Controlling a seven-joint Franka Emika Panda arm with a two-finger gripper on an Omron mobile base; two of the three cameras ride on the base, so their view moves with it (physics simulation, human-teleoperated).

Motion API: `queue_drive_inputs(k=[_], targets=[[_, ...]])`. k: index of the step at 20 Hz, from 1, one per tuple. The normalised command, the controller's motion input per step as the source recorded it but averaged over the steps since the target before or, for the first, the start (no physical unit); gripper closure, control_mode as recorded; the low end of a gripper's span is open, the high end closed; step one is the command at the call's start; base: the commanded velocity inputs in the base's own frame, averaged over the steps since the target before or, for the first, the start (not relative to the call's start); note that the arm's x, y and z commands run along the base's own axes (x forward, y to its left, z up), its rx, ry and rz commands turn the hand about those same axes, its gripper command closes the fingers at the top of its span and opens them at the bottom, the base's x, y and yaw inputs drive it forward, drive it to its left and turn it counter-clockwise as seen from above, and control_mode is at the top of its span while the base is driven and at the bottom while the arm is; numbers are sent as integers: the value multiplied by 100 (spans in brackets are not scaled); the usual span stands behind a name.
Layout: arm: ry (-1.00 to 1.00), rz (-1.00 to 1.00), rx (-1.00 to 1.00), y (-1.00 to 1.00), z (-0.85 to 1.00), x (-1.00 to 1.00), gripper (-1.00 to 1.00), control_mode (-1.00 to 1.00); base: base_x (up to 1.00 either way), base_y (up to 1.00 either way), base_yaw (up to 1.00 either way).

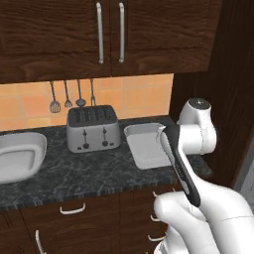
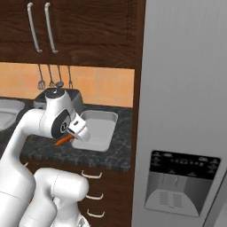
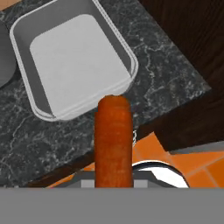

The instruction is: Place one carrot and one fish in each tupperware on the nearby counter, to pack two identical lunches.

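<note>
Counter [image 3: 166, 83]: carrot [image 3: 113, 140] in pincer [image 3: 113, 183].

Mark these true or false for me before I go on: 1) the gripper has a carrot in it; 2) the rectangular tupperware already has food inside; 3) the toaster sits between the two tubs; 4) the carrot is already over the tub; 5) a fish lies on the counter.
1) True. The gripper is shut on the carrot.
2) False. The rectangular tupperware is empty.
3) True. In the left base view the toaster stands between the oval tupperware and the rectangular one.
4) False. In the hand view the carrot's tip hangs just short of the tub's near rim, over the counter edge.
5) False. No fish lies on the visible counter.
</note>
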Motion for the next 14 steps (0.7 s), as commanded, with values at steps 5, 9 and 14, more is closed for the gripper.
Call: queue_drive_inputs(k=[5, 9, 14], targets=[[0, -2, -2, 5, -5, 65, 100, -100, 19, 5, -1], [-1, 0, -6, 0, -59, 100, 100, -100, 0, 0, 0], [0, 0, -1, 0, -93, 100, 100, -100, 0, 0, 0]])
